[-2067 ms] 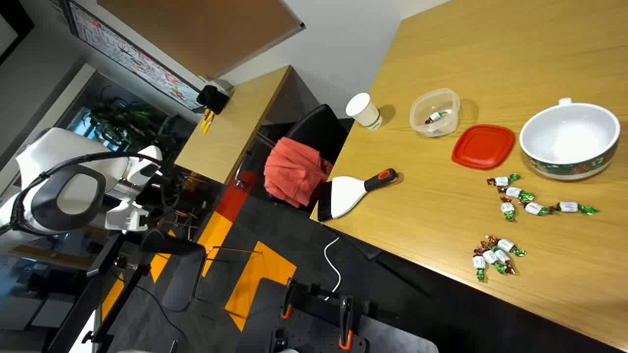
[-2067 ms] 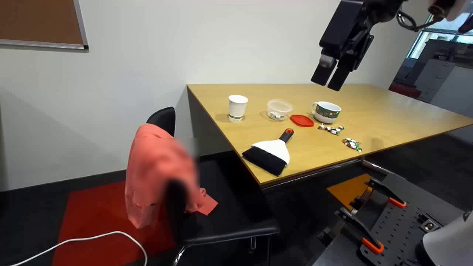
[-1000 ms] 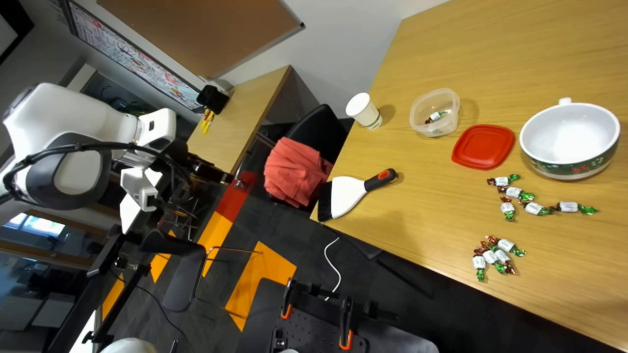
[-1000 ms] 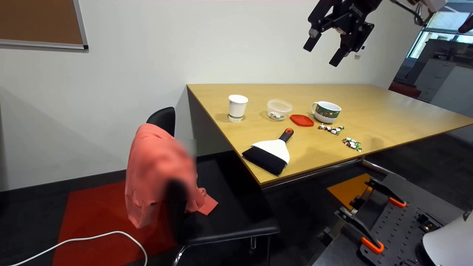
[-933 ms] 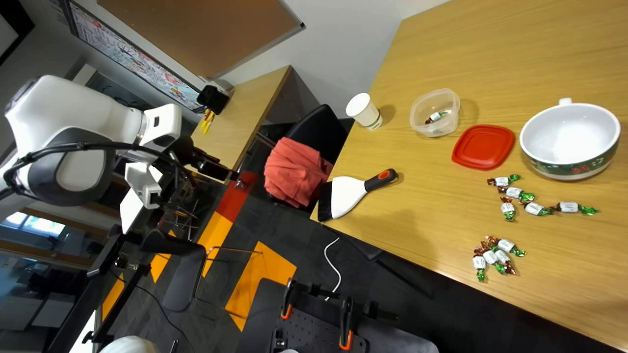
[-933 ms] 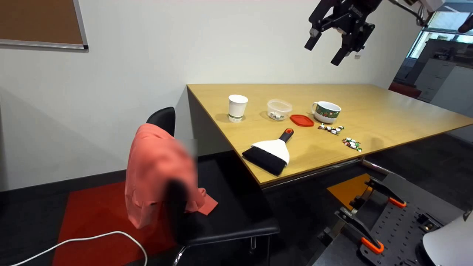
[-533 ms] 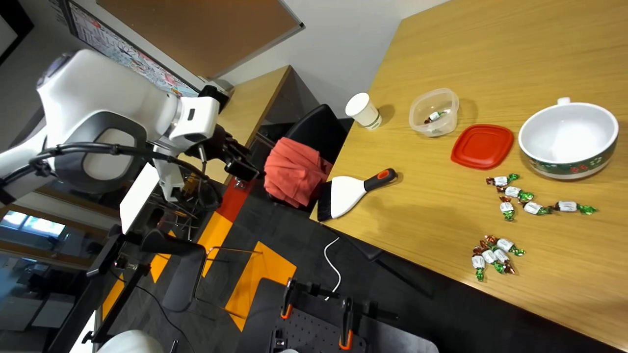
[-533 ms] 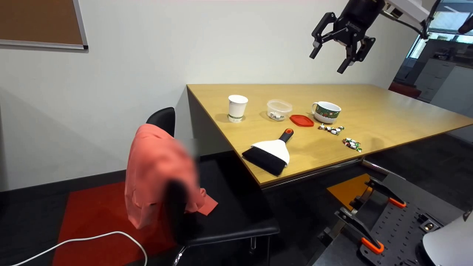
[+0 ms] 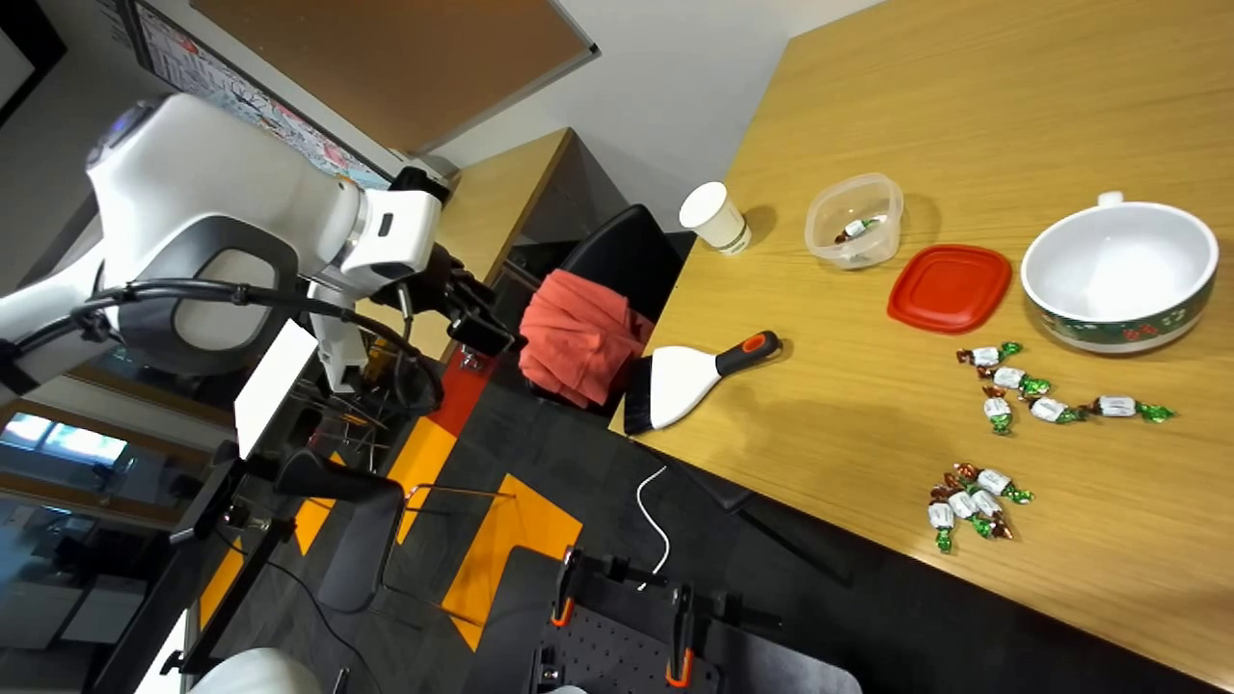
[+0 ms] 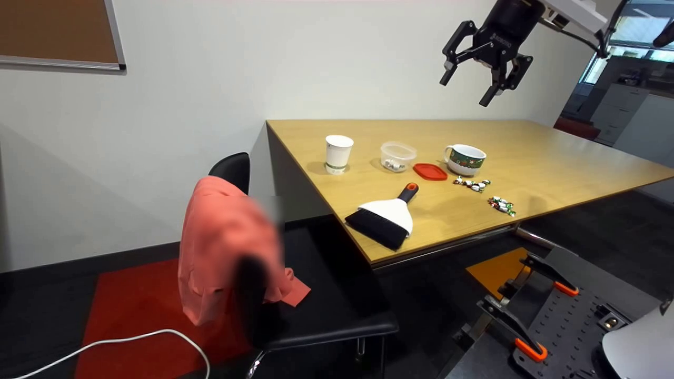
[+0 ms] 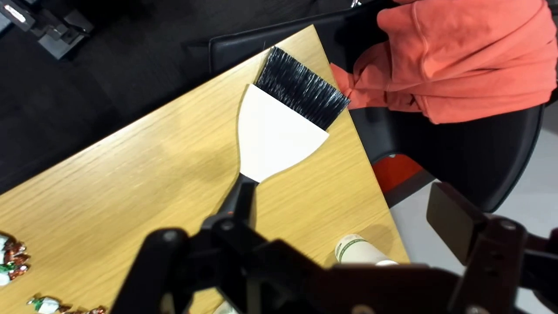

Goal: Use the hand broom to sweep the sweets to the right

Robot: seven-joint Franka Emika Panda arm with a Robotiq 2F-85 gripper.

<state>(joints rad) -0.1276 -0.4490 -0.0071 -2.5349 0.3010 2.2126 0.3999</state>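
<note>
The hand broom lies flat at the table corner, with white head, black bristles and black-orange handle, in both exterior views [image 9: 683, 386] [image 10: 392, 212] and in the wrist view [image 11: 277, 135]. Its bristles reach the table edge. Wrapped sweets lie in two groups: an upper group [image 9: 1007, 378] by the mug and a lower group [image 9: 964, 505] nearer the front edge. Part of them shows at the wrist view's lower left [image 11: 8, 257]. My gripper [image 10: 466, 90] is open and empty, high above the table. In the wrist view its left finger [image 11: 344, 198] covers most of the broom handle.
A white paper cup [image 9: 715, 220], a clear tub [image 9: 829, 231] holding sweets, a red lid [image 9: 950, 287] and a large mug [image 9: 1118, 265] stand behind the broom and sweets. A chair with a coral cloth [image 9: 581, 337] stands by the table's end.
My gripper has stayed wide open. The arm has swung toward the table and the gripper has tilted to point more downward. Broom and sweets have not moved.
</note>
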